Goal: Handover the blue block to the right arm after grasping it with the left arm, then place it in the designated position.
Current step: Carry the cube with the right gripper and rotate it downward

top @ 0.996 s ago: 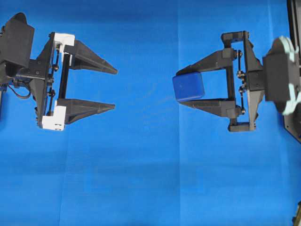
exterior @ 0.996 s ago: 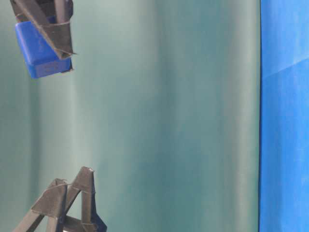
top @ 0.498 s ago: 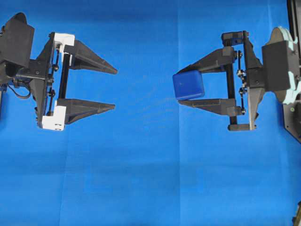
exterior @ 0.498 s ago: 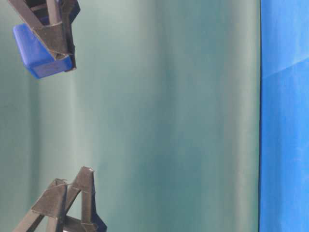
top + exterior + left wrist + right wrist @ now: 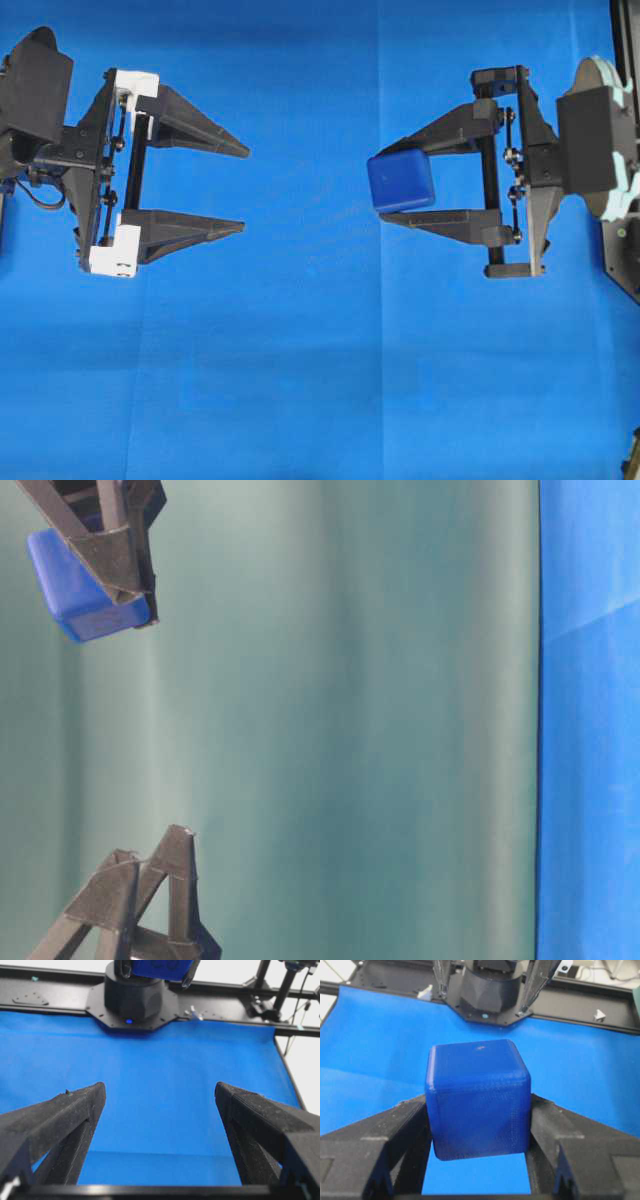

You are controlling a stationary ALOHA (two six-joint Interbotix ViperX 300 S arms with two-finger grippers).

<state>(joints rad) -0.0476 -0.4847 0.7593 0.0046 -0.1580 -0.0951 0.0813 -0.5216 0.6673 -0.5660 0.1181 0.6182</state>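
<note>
The blue block (image 5: 400,181) hangs above the blue cloth, pinched between the black fingers of my right gripper (image 5: 385,188), on the right of the overhead view. Close up, the block (image 5: 477,1097) fills the span between both right fingers (image 5: 395,1135), with cloth showing beneath it. My left gripper (image 5: 245,189), with white brackets, stands wide open on the left, a good gap away, its tips pointing at the block. Nothing lies between its fingers (image 5: 75,1110). The table-level view has the block (image 5: 75,590) at top left and the left fingers (image 5: 140,890) at the bottom.
The blue cloth (image 5: 320,380) covers the table. Black frame rails and the right arm's base (image 5: 134,997) sit beyond its far edge. The left arm's base (image 5: 492,990) faces the right wrist camera. A teal backdrop (image 5: 350,730) fills the table-level view.
The right gripper turned a little with the block, which shifted slightly upward in the overhead view, then held still. The left gripper has not moved.
</note>
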